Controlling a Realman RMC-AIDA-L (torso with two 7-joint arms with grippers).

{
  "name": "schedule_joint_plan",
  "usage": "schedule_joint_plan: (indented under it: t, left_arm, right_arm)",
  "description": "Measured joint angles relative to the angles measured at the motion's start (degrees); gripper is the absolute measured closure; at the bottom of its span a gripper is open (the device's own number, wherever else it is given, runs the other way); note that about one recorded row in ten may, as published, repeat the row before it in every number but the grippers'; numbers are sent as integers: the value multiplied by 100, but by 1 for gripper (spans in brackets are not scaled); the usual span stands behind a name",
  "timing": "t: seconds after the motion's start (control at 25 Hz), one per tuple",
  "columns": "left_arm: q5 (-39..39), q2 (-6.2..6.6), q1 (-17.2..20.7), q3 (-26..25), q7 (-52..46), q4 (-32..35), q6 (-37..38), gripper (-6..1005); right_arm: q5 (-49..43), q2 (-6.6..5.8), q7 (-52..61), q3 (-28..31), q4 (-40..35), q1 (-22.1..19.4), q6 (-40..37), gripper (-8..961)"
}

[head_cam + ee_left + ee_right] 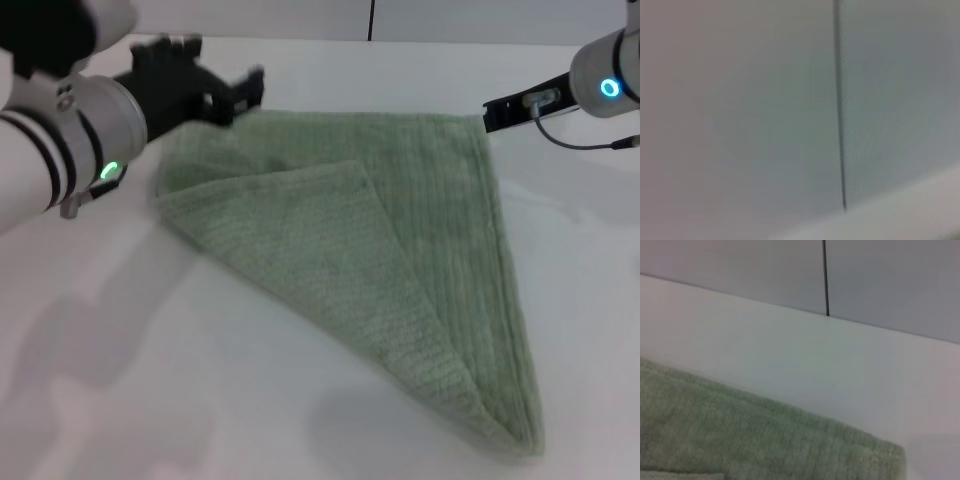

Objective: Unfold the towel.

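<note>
The pale sage-green towel (400, 260) lies on the white table (150, 380), folded diagonally into a triangle. One folded flap lies over its left half, and its point is at the near right. My left gripper (240, 90) hovers at the towel's far left corner, well above the cloth. My right gripper (492, 115) is at the towel's far right corner. The right wrist view shows the towel's hemmed far edge and corner (765, 440) up close. The left wrist view shows no towel.
A pale wall with a dark vertical seam (371, 20) stands behind the table; the seam also shows in the left wrist view (839, 110) and the right wrist view (825, 277). Bare table surface surrounds the towel.
</note>
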Motion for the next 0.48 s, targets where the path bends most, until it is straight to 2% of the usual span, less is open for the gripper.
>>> schedule_joint_plan:
  t: [0.04, 0.12, 0.24, 0.48]
  left_arm:
    - [-134, -25, -53, -79, 140, -157, -482, 222]
    - [-654, -258, -205, -451, 826, -373, -1630, 229]
    - [-1374, -911, -255, -1275, 2105, -403, -2608, 227]
    - [-1741, -926, -355, -1314, 2360, -316, -2581, 174]
  right_arm:
    - [-14, 0, 0, 1, -162, 90, -20, 954]
    - [-17, 0, 0, 2, -257, 136, -64, 954]
    - [-48, 0, 0, 3, -599, 269, -256, 953]
    - [-180, -4, -1, 31, -740, 329, -379, 954]
